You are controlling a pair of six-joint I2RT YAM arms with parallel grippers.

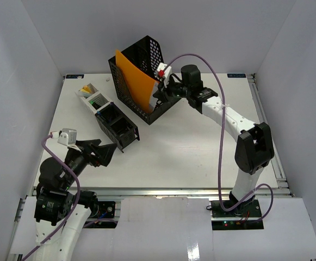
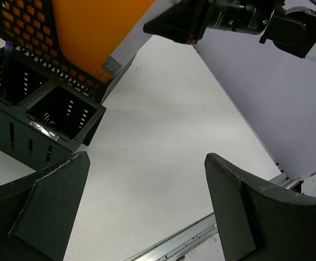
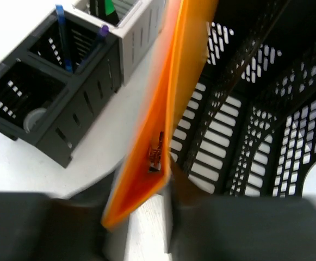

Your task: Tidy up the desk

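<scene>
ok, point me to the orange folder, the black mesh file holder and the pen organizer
orange folder (image 1: 135, 81): top external view, middle of its flat face.
black mesh file holder (image 1: 147, 49): top external view, tall rear mesh wall.
pen organizer (image 1: 118, 128): top external view, black section at its near end.

orange folder (image 1: 133, 76) in black mesh holder (image 1: 147, 49); right tool (image 1: 159, 93) at its edge

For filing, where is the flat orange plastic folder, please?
Top view, far centre: the orange folder stands in the black mesh file holder, beside the right gripper.
</scene>
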